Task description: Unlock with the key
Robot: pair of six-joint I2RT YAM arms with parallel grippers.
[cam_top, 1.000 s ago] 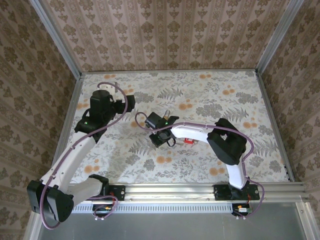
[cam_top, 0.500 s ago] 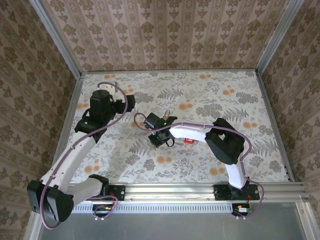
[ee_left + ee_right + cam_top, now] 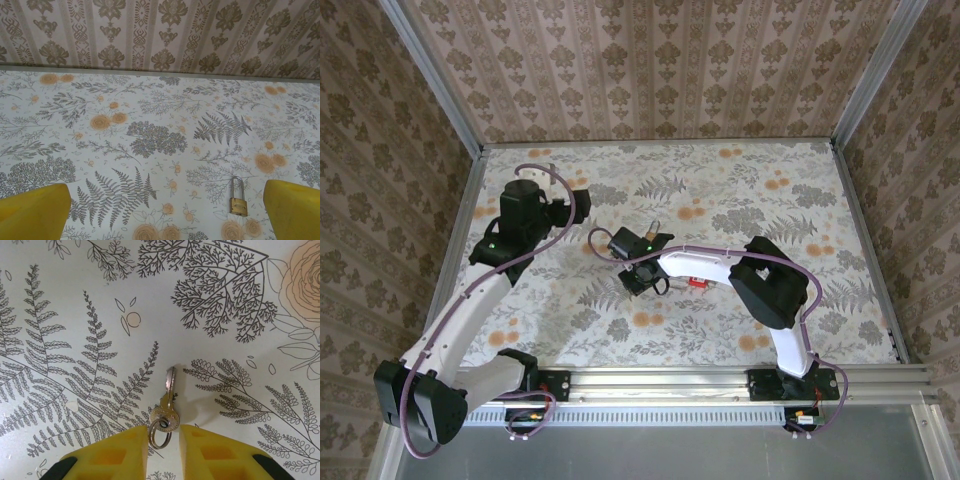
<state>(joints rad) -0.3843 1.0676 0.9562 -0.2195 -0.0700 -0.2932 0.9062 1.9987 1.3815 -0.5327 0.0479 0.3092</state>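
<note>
The key (image 3: 169, 399) is small and silver with a ring through its head. In the right wrist view it lies on the floral tabletop, blade pointing away. My right gripper (image 3: 164, 436) hangs just over it, its yellow fingers (image 3: 112, 452) a little apart. The ring sits in the gap close to the left finger, and nothing is clamped. From above, the right gripper (image 3: 638, 275) is near mid-table. The brass padlock (image 3: 238, 202) lies flat with its shackle pointing away, just behind that gripper (image 3: 649, 231). My left gripper (image 3: 162, 222) (image 3: 577, 205) is wide open and holds nothing, back left of the padlock.
A small red piece (image 3: 697, 281) shows beside the right forearm. Patterned walls (image 3: 650, 70) close in the table on three sides, with metal posts at the corners. The rail (image 3: 720, 382) with both arm bases runs along the near edge.
The right jaws have parted a little around the key's ring. The right arm shifted very slightly; the left arm and padlock have not moved.
</note>
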